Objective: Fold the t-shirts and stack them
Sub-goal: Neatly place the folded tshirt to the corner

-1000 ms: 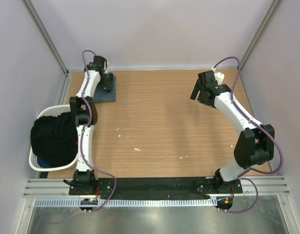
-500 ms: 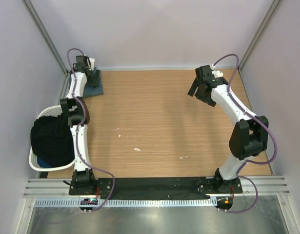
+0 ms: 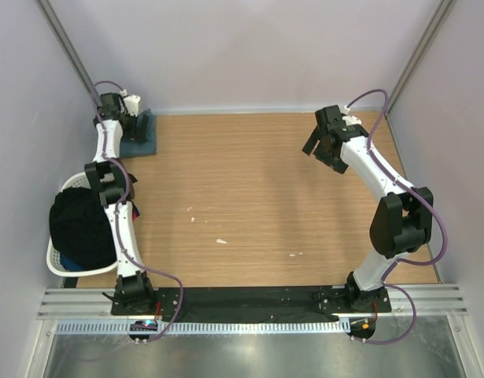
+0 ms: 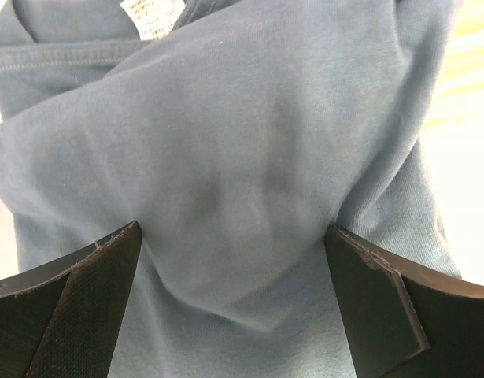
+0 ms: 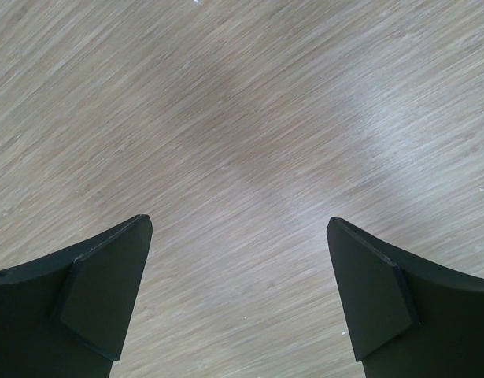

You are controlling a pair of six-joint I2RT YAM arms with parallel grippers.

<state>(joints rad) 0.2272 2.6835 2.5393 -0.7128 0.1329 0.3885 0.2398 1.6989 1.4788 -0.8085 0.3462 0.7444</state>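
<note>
T-shirt, slate blue-grey, folded flat, lies in upper left of the top view at the far left corner of the table. In the left wrist view it fills the frame, wrinkled, with its white neck label at the top edge. Left gripper sits right over the shirt, jaws spread wide and grasping nothing; fingertips show at the lower corners with cloth bulging between them. Cannot tell if the tips press the cloth. Dark garments are heaped in the white laundry basket at the left edge, beside the left arm. Right gripper, upper right, hangs over bare wood well apart from the shirt, jaws released, holding nothing. A few white specks lie mid-table.
</note>
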